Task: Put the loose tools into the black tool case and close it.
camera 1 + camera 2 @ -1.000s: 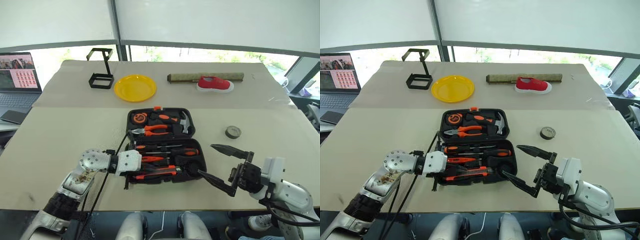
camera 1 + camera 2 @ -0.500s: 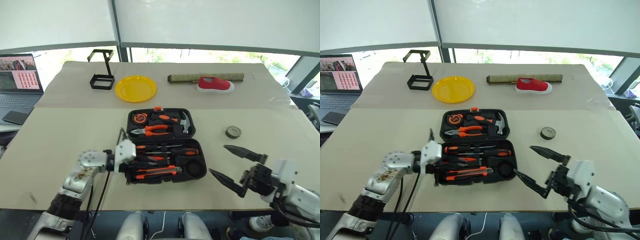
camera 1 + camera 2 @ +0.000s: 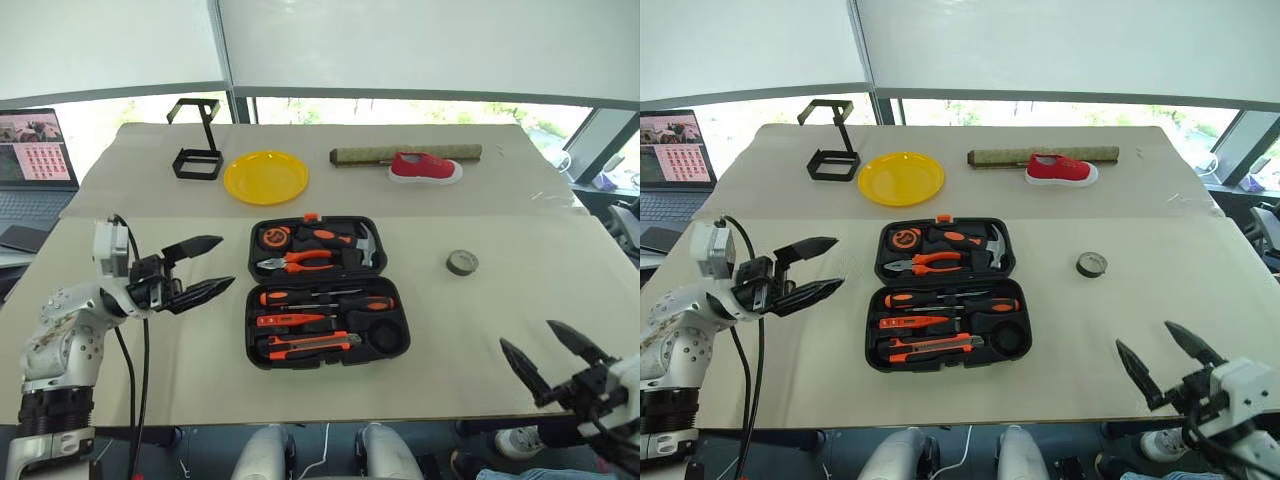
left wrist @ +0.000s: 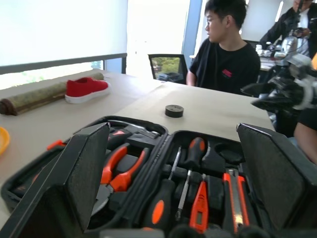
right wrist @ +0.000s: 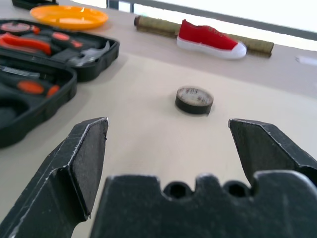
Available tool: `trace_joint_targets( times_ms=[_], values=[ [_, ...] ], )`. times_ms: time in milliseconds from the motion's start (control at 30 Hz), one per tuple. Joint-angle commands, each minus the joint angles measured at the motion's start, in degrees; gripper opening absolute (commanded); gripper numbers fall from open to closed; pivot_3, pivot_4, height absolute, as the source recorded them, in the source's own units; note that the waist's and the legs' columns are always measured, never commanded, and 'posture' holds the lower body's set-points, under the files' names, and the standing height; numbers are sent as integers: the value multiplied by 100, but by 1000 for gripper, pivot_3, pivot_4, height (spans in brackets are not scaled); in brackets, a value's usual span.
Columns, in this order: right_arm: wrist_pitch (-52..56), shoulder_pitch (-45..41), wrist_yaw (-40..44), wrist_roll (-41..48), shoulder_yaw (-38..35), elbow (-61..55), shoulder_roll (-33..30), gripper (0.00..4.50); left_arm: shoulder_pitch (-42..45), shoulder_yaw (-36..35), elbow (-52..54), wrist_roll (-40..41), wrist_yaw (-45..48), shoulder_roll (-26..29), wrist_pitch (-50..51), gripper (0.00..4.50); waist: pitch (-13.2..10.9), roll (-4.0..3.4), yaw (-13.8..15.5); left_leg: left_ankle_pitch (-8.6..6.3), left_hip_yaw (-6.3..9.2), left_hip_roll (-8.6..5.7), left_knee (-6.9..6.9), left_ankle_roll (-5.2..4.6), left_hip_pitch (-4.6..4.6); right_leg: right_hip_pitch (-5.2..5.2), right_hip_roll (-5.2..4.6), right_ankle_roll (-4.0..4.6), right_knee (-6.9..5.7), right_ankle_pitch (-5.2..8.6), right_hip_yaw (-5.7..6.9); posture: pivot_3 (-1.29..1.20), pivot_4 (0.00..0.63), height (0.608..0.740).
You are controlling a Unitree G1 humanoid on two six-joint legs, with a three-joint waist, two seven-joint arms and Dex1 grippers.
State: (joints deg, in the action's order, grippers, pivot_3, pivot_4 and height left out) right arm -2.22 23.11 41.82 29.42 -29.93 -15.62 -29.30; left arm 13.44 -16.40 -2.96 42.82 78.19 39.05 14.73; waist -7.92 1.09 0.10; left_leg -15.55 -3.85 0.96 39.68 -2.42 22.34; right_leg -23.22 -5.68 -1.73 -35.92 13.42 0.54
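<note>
I see the black plastic hinged tool case lying open at the middle of the beige table, lid half toward the far side, tray half toward me. The lid half holds orange-handled pliers, a hammer and a round orange tape measure. The tray half holds two black-and-orange-handled screwdrivers, a small all-orange screwdriver and a black-and-orange utility knife, each seated in a moulded slot. The small dark grey tape roll lies on the table to the right of the case, well apart from it. My left gripper hovers left of the case with its two black fingers spread wide and nothing between them. My right gripper sits at the near right edge of the table, fingers likewise fully apart and empty, the tape roll lying ahead of it. A flat yellow plate, a black wire-frame stand, a red shoe and a brown roll occupy the far side. A person in a black shirt sits beyond the table.
</note>
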Motion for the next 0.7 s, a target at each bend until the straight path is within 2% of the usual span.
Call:
trace_joint_targets(
  times_ms=[33,100,167,267,400,500,600,700],
  values=[
    [1279,-956,-284,-337,321,138,-1070,4500,47,104,77,-366,400,217,-508,4440,-2,0,-10,0,-2,-1,0,0,0,0,-1,5,0,2,-1,0,150,740],
    [1626,-1528,-202,-558,625,437,-1556,4500,44,225,39,-528,542,248,-673,4440,-4,1,-15,0,-6,-1,0,0,0,-4,-1,24,1,8,-2,0,150,740],
    [2074,-2401,103,-866,1257,990,-2081,4500,10,366,93,-548,573,250,-559,4440,-6,2,-8,0,-5,-2,-4,-1,2,-6,1,36,2,16,0,0,150,740],
    [2326,-3442,606,-1284,2110,1736,-2459,4500,-7,526,181,-583,528,174,-529,4440,-13,2,-2,1,-4,-2,-6,-2,12,-13,5,23,4,8,2,0,150,740],
    [2287,-4301,1091,-1812,2928,2483,-2556,4500,18,651,217,-598,476,98,-521,4440,-13,3,45,-3,1,-2,-5,-8,34,-28,9,2,6,-3,13,0,150,740],
    [2492,-4987,1304,-2191,3490,3097,-2409,4500,-26,723,272,-659,456,37,-557,4440,-13,3,41,-3,-1,-8,9,-8,101,-96,6,-10,-5,-12,8,0,150,740],
    [2414,-5374,1315,-2442,3708,3592,-2273,3819,-62,750,315,-672,443,17,-561,4500,-14,3,30,-3,-7,-11,12,-9,107,-98,4,-17,0,-16,5,0,150,740],
    [2303,-5610,1382,-2654,3870,3955,-2177,2791,-122,764,346,-686,452,20,-594,4500,-14,3,40,-3,-6,-11,12,-10,107,-97,4,-17,2,-16,7,0,150,740]
  ],
)
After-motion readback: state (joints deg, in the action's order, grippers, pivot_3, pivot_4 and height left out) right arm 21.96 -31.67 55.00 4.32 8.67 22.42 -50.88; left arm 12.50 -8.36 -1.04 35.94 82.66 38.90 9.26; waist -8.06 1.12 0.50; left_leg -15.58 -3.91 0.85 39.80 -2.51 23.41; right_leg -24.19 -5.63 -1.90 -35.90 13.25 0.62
